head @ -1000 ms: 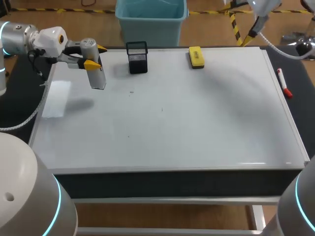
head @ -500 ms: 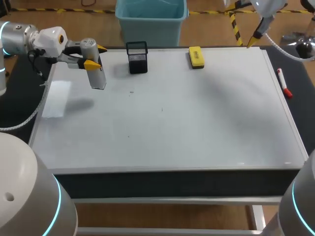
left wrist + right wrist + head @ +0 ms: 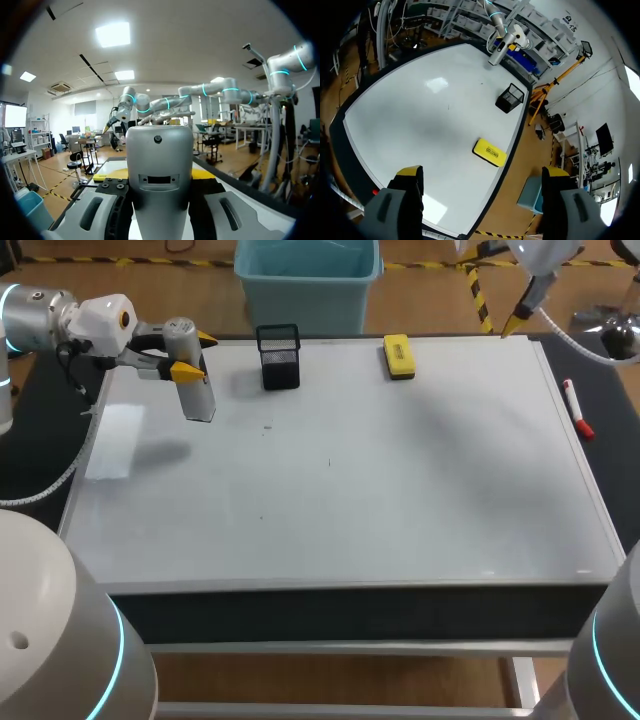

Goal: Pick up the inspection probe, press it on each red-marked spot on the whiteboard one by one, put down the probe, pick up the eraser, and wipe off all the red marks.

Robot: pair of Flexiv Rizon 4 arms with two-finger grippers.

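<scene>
Left gripper (image 3: 194,354) grips the silver inspection probe (image 3: 197,392) above the whiteboard's (image 3: 400,490) far left corner; right gripper (image 3: 482,175) hangs wide open beyond the yellow eraser (image 3: 398,356); best lowered plumb, gently, onto the nearest faint speck (image 3: 267,426).

Hidden, cropped and too small to tell

In the left wrist view the probe (image 3: 159,155) fills the middle, covering little of the left gripper (image 3: 158,174) clamped on it but nearly all of the whiteboard (image 3: 250,210). In the head view the right gripper (image 3: 516,317) is cut off by the top edge, with both yellow tips showing. The specks (image 3: 267,426) on the whiteboard are too small to tell their colour. In the right wrist view only the marker (image 3: 375,191)'s red end shows.
</scene>
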